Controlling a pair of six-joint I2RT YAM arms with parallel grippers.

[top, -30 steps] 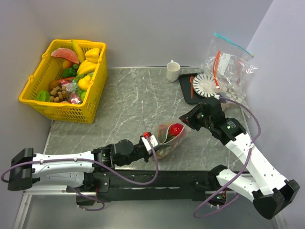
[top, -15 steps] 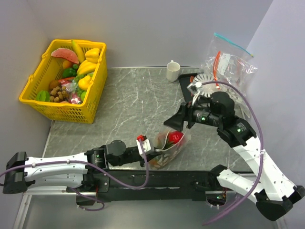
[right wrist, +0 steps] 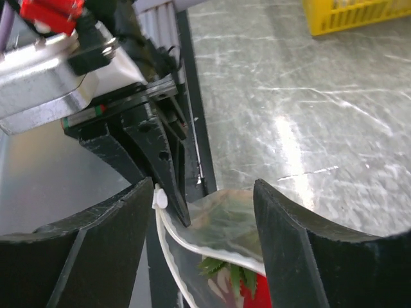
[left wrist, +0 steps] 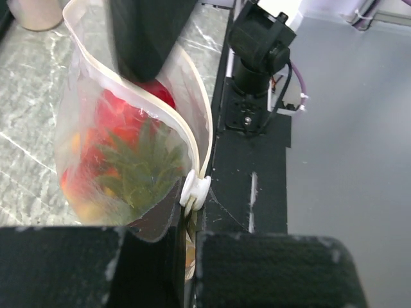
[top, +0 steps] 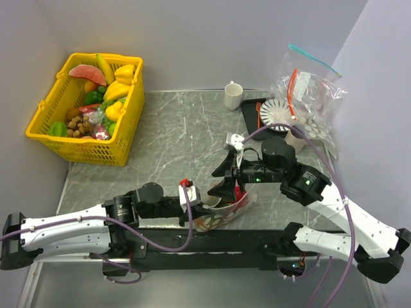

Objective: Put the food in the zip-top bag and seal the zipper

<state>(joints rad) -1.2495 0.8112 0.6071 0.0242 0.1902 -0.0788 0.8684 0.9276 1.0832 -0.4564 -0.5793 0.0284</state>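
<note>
Grey marble-patterned table (top: 180, 138), plain pale grey walls (top: 212, 38), even light

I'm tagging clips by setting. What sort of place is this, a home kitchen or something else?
Probably a robot test bench, not a kitchen: left arm and right arm bolted to a rail at the edge of the table, bare grey walls, a yellow basket of toy fruit.

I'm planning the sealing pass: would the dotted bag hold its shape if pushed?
Probably floppy: the bag wall bulges around the fruit. Its strip bows in a curve, so it would likely buckle. Fruit inside may steady its base.
</note>
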